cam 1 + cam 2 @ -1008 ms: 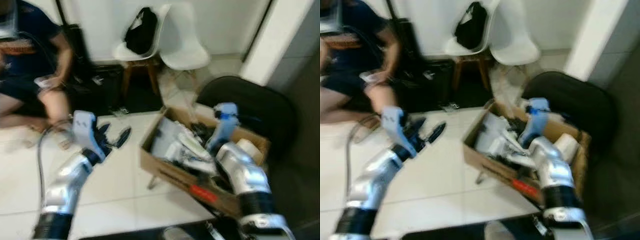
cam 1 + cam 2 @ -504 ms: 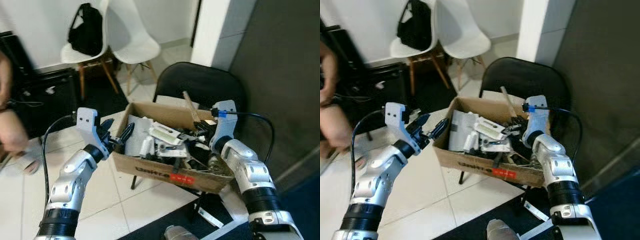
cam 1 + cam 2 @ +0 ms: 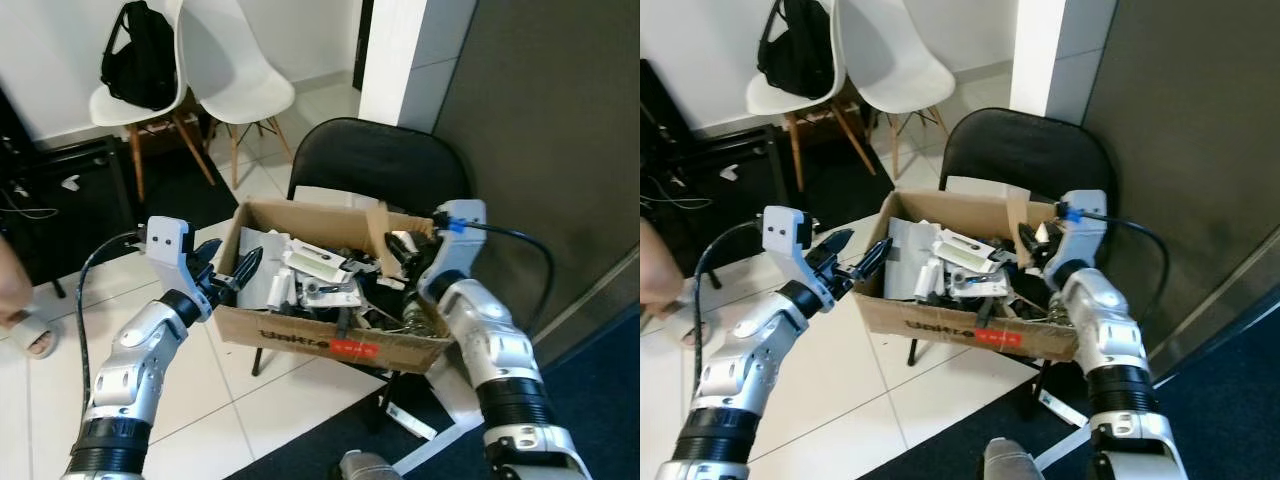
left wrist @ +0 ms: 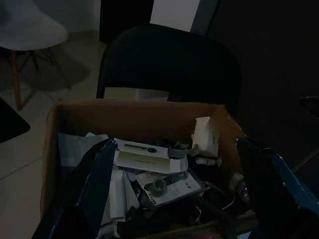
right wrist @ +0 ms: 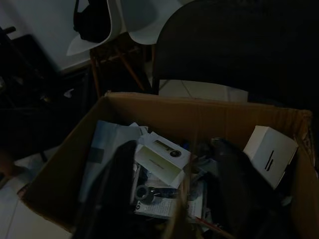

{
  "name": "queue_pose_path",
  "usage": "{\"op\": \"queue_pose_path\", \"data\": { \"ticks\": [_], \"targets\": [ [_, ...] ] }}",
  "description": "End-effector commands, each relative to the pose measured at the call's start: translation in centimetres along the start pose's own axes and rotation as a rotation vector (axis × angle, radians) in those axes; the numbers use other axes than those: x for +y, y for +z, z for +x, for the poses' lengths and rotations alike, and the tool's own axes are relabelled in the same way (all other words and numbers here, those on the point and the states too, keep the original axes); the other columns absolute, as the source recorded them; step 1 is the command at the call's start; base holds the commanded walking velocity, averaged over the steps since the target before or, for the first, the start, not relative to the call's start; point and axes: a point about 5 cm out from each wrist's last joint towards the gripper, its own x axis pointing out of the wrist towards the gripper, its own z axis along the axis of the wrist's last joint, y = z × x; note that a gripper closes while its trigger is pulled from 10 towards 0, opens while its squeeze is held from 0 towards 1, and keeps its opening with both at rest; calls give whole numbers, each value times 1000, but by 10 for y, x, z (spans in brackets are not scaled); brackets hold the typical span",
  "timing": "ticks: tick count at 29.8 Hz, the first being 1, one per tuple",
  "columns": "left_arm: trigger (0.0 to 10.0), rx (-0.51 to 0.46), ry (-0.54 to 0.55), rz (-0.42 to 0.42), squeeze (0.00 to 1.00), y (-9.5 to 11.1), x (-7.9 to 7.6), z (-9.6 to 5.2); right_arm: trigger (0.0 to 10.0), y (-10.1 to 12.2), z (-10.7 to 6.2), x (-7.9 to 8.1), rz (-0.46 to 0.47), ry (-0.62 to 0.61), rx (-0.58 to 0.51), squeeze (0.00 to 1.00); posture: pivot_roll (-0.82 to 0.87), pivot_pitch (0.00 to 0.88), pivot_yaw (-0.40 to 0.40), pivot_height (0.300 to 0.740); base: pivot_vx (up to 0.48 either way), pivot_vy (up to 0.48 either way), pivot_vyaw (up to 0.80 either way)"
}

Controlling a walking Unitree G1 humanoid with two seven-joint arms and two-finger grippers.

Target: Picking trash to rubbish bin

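A brown cardboard box (image 3: 320,345) full of mixed trash rests on a black chair (image 3: 380,160). Inside lie a flat white package (image 4: 149,159), a small white carton (image 5: 269,149) and dark tangled bits. My left gripper (image 3: 232,268) is open at the box's left end, fingertips just at its corner. My right gripper (image 3: 412,262) reaches over the box's right end. In the right wrist view its fingers (image 5: 119,189) stand apart above the trash with a thin tan piece of cardboard held between them. The left wrist view looks into the box (image 4: 134,117) between widely spread fingers (image 4: 94,184).
Two white chairs (image 3: 230,80) stand behind, one holding a black bag (image 3: 135,60). A black case (image 3: 60,200) and cables sit at far left, with a person's lower leg and sandalled foot at the left edge. A dark wall (image 3: 540,120) rises on the right. White tile floor lies in front.
The whole view has swung, so the box now sits in the middle and the person is nearly out of frame. My left gripper's fingertips are closer to the box's left end.
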Motion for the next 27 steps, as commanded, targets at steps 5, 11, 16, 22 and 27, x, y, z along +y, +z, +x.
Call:
{"op": "queue_pose_path", "data": {
  "ticks": [5,11,16,22,27],
  "targets": [
    [10000,9,-1,10,0,-1,0,-1,10000,-4,1,-1,60,6,17,1000,-107,0,28,740,0,0,0],
    [10000,4,-1,20,0,0,-1,0,10000,-4,1,-1,113,20,7,0,-108,0,28,740,0,0,0],
    [10000,8,2,27,0,0,-1,0,10000,-4,2,-1,120,22,8,0,-109,0,27,740,0,0,0],
    [10000,21,4,38,0,-2,0,1,10000,-4,2,-1,125,24,10,0,-109,0,26,740,-243,0,0],
    [10000,25,4,43,0,-2,0,1,10000,-4,2,-1,129,26,10,0,-111,0,28,740,-374,0,0]
  ]
}}
